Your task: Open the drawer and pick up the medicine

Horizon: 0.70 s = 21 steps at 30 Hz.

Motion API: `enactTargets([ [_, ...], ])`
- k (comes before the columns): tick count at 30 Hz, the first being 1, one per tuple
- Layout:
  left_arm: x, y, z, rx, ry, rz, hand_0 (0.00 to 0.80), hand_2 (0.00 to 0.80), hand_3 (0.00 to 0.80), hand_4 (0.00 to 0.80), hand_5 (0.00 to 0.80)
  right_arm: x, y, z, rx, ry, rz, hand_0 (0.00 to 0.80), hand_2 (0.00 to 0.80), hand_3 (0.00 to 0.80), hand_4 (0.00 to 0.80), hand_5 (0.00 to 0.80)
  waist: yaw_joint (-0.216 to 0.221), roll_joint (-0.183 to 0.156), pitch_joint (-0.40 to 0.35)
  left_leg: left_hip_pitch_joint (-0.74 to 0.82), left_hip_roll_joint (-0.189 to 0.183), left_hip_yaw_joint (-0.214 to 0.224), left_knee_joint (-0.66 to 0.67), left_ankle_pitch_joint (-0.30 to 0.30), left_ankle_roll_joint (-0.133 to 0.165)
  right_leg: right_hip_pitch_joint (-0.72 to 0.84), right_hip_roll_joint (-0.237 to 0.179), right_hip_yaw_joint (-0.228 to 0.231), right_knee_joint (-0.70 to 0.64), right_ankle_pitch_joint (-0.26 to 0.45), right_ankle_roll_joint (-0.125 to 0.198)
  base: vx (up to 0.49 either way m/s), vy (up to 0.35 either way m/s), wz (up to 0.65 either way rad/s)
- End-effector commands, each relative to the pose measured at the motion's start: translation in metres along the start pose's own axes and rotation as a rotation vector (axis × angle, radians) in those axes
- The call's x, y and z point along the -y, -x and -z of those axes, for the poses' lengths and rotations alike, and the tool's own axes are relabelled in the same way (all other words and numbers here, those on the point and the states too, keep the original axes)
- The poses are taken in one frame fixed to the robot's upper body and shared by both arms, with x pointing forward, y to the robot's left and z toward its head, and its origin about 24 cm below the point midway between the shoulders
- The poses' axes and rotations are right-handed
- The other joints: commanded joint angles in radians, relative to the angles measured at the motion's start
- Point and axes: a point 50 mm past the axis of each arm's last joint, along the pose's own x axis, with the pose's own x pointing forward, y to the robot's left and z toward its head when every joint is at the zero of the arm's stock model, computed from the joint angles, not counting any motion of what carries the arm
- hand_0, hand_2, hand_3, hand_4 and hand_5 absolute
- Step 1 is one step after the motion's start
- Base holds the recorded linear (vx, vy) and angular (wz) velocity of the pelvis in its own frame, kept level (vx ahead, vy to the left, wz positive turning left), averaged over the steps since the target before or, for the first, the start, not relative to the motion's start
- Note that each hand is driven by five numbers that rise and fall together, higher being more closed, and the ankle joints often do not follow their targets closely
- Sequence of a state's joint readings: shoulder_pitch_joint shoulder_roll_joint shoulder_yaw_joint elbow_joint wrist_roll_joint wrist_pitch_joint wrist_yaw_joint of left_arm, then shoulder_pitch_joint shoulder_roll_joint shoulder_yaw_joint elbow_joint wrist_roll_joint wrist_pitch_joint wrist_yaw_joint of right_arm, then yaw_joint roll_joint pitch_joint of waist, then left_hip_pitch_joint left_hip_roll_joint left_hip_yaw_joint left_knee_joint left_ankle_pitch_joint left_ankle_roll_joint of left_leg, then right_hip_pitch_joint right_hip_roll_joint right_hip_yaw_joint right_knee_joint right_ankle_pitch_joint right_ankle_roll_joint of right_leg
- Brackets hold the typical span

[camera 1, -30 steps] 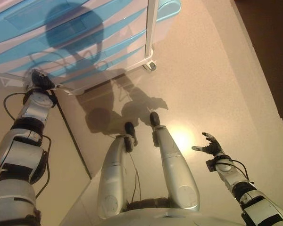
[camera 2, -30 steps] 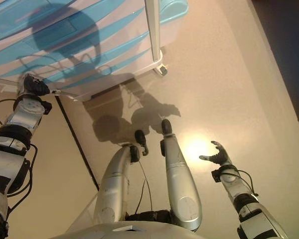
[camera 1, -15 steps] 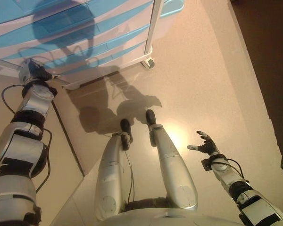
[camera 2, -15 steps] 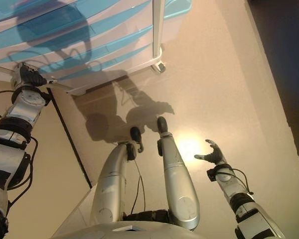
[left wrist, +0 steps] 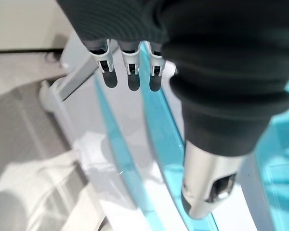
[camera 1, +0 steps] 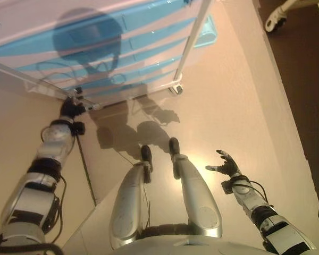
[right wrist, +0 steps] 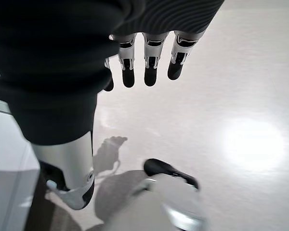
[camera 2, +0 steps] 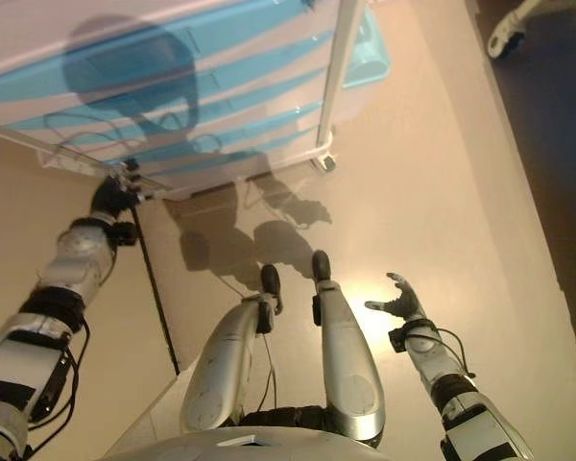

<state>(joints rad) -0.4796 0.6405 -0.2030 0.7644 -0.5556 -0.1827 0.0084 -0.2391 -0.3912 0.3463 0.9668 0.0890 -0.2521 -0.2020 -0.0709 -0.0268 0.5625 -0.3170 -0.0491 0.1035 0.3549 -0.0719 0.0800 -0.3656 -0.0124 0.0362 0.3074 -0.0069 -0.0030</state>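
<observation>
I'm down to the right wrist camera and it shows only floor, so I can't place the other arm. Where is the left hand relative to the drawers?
Observer: The left hand is up at the lower left corner of the drawer unit, by its lowest drawers.
Operator: Has it gripped anything?
Observer: No. In its wrist view the fingers are straight over a blue drawer front and hold nothing. I can't tell whether they touch it.
Operator: Any drawer open?
Observer: None looks pulled out in the eye views; the fronts appear flush.
</observation>
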Motion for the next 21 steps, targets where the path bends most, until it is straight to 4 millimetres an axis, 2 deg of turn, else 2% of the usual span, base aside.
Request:
enactTargets([
  [1, 0.011, 0.022, 0.033, -0.025, 0.007, 0.036, 0.0, 0.0, 0.0, 0.0, 0.0, 0.004, 0.02, 0.037, -0.097, 0.017, -0.013, 0.0, 0.0, 0.0, 0.0, 0.0, 0.033, 0.024, -0.171, 0.032, -0.037, -0.029, -0.098, 0.022, -0.027, 0.078, -0.007, -0.049, -0.085, 0.001, 0.009, 0.103, -0.077, 0.21],
  [7, 0.031, 0.071, 0.113, -0.29, 0.054, 0.077, 0.0, 0.0, 0.0, 0.0, 0.0, -0.007, 0.038, 0.067, -0.211, -0.026, -0.097, 0.0, 0.0, 0.0, 0.0, 0.0, 0.054, 0.022, -0.278, 0.15, -0.029, -0.081, -0.21, 0.048, -0.054, 0.23, 0.003, -0.078, -0.202, 0.0, 0.001, 0.126, -0.065, 0.12],
  [9, 0.035, 0.078, 0.122, -0.322, 0.061, 0.082, 0.0, 0.0, 0.0, 0.0, 0.0, -0.009, 0.041, 0.071, -0.224, -0.032, -0.107, 0.0, 0.0, 0.0, 0.0, 0.0, 0.056, 0.023, -0.291, 0.163, -0.028, -0.085, -0.224, 0.051, -0.057, 0.246, 0.004, -0.082, -0.216, 0.001, 0.001, 0.097, -0.029, 0.21],
  [10, 0.045, 0.102, 0.149, -0.429, 0.103, 0.091, 0.0, 0.0, 0.0, 0.0, 0.0, -0.014, 0.05, 0.083, -0.273, -0.075, -0.142, 0.0, 0.0, 0.0, 0.0, 0.0, 0.062, 0.025, -0.327, 0.199, -0.021, -0.09, -0.264, 0.062, -0.065, 0.283, 0.01, -0.094, -0.253, 0.006, 0.0, 0.14, -0.048, 0.16],
  [11, 0.05, 0.118, 0.166, -0.505, 0.135, 0.076, 0.0, 0.0, 0.0, 0.0, 0.0, -0.02, 0.055, 0.09, -0.315, -0.116, -0.178, 0.0, 0.0, 0.0, 0.0, 0.0, 0.067, 0.026, -0.35, 0.219, -0.014, -0.088, -0.288, 0.07, -0.071, 0.306, 0.011, -0.109, -0.273, 0.007, 0.0, 0.151, -0.047, 0.09],
  [14, 0.053, 0.142, 0.188, -0.625, 0.15, 0.057, 0.0, 0.0, 0.0, 0.0, 0.0, -0.033, 0.066, 0.102, -0.391, -0.207, -0.261, 0.0, 0.0, 0.0, 0.0, 0.0, 0.072, 0.026, -0.389, 0.248, -0.007, -0.087, -0.314, 0.075, -0.079, 0.338, 0.012, -0.125, -0.295, 0.003, -0.004, 0.063, -0.026, 0.15],
  [16, 0.062, 0.161, 0.203, -0.706, 0.148, 0.099, 0.0, 0.0, 0.0, 0.0, 0.0, -0.044, 0.074, 0.11, -0.442, -0.227, -0.302, 0.0, 0.0, 0.0, 0.0, 0.0, 0.078, 0.025, -0.418, 0.263, -0.004, -0.094, -0.323, 0.075, -0.081, 0.355, 0.012, -0.136, -0.297, -0.005, -0.006, 0.021, -0.047, 0.07],
  [21, 0.09, 0.193, 0.222, -0.849, 0.043, 0.308, 0.0, 0.0, 0.0, 0.0, 0.0, -0.057, 0.084, 0.121, -0.547, -0.197, -0.32, 0.0, 0.0, 0.0, 0.0, 0.0, 0.084, 0.024, -0.458, 0.309, -0.004, -0.111, -0.358, 0.076, -0.077, 0.397, 0.009, -0.159, -0.313, -0.01, -0.001, -0.002, -0.037, 0.17],
])
